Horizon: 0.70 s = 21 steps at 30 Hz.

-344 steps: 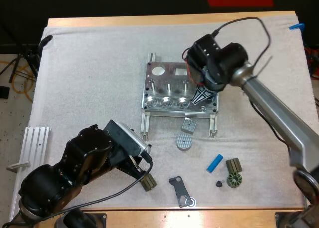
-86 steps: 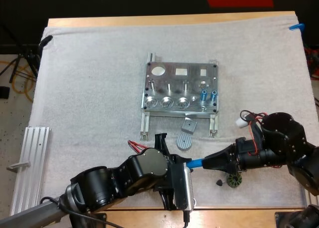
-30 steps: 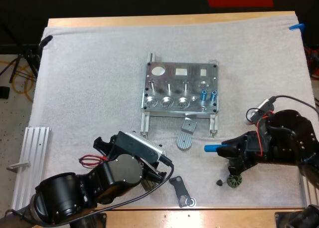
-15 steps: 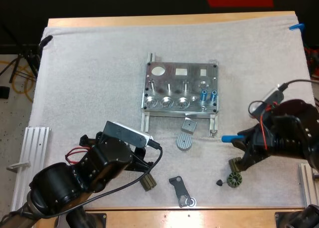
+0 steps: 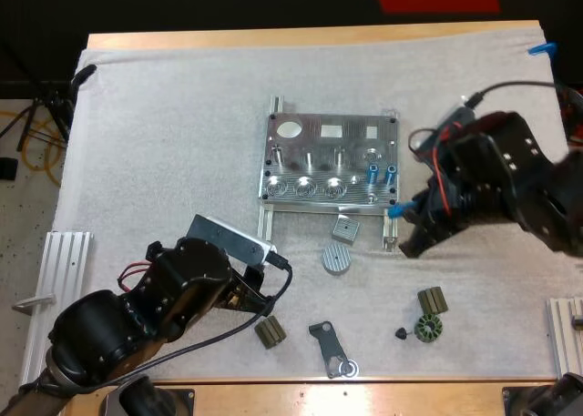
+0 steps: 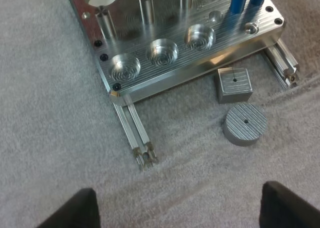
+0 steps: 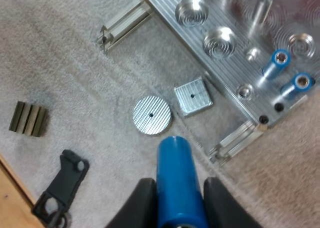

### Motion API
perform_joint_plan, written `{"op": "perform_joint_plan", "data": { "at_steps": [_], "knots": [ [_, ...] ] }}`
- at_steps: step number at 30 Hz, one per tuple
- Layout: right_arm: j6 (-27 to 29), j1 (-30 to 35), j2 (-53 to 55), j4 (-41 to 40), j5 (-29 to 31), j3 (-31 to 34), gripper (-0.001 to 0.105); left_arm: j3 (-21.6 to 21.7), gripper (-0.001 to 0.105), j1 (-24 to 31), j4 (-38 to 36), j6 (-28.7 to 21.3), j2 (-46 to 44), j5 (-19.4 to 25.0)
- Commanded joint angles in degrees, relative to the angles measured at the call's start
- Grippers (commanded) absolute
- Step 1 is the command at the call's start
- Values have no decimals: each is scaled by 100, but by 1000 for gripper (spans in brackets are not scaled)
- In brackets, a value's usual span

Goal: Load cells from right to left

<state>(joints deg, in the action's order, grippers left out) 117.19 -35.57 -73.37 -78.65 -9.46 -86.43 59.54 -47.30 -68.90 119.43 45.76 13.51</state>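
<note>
Carried up from the dark parts (image 5: 426,327), the blue cell (image 7: 176,180) is now held clamped in the right gripper (image 7: 179,210) just off the fixture's (image 5: 330,161) right front corner, beside two loaded cells (image 5: 373,173), so a third insertion is judged next. Left gripper (image 6: 180,208) is kept wide open, empty; the target slot cannot be made out.

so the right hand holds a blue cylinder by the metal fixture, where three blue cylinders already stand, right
Not three: two bright blue cylinders stand in the grooved metal fixture, as the right wrist view shows. The right hand does hold a bright blue cylinder by the fixture.
</note>
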Motion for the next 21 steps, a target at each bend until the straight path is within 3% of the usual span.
{"op": "perform_joint_plan", "data": {
  "at_steps": [1,5,10,21],
  "knots": [
    [164,-1,-68,-101,46,-177,8,38,66,64,29,-19,-34,-59],
    [315,-1,-324,-105,304,-409,8,-6,66,371,100,-105,-34,-299],
    [522,-1,-697,-150,325,-566,8,-275,66,970,692,-193,-34,-1219],
    [874,-1,-1644,0,579,-1107,8,-437,66,1150,1666,-1105,-34,-1630]
  ]
}}
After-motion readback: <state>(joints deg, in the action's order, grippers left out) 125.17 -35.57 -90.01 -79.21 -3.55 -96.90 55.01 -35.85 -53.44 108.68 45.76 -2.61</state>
